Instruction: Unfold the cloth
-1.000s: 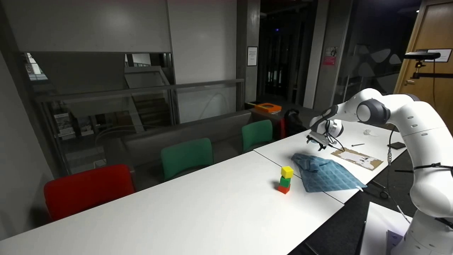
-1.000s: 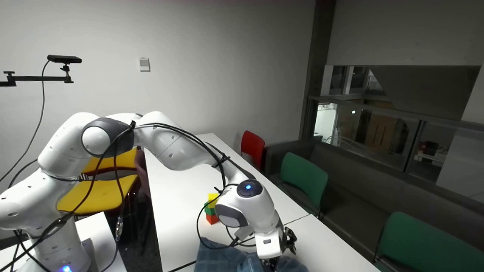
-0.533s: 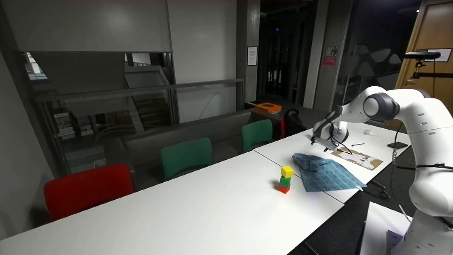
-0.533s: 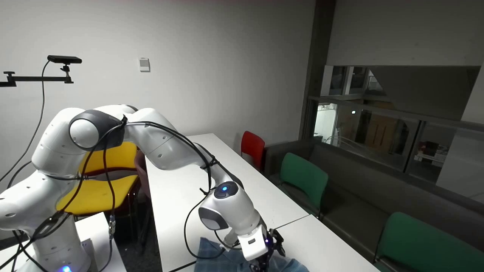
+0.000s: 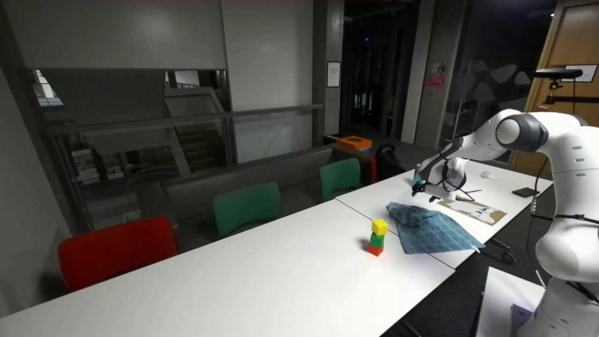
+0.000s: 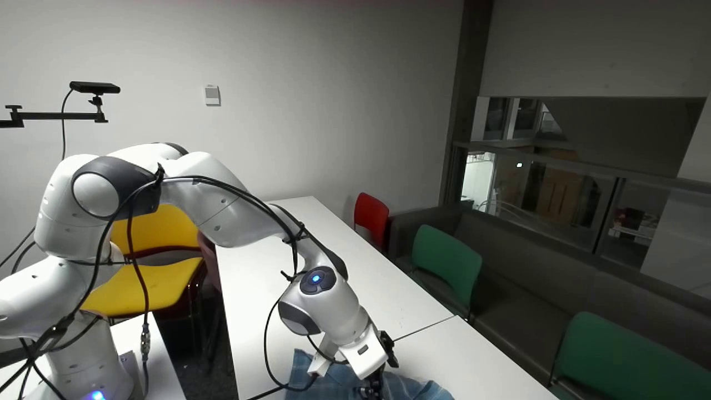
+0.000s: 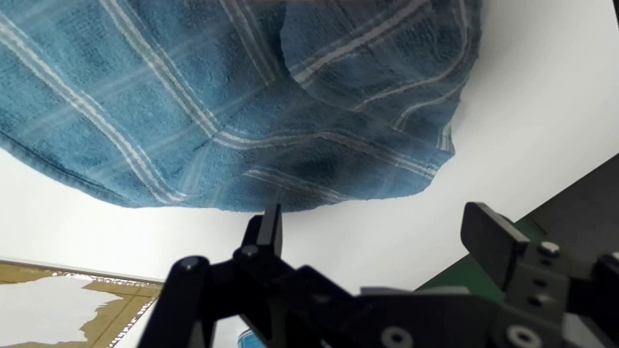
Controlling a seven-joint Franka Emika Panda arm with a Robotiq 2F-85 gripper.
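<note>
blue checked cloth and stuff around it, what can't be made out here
Blue checked fabric cloth: cut off by the wrist view's top and left edges; its flap hides what's underneath.
Bright blue object, unidentifiable: wrist view's bottom edge and the black two-fingered end effector hide the rest.

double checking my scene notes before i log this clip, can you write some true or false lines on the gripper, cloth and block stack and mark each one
1. The gripper has its jaws apart and holds nothing. True.
2. The cloth covers part of the seam in the white tabletop. True.
3. The cloth is spread completely flat. False: part of it is folded over.
4. In the stack, the green block is in the middle. True.
5. The stack stands on the cloth. False: it stands beside the cloth, on the white tabletop.
6. The top block is red. False: yellow is on top, red at the bottom.
</note>
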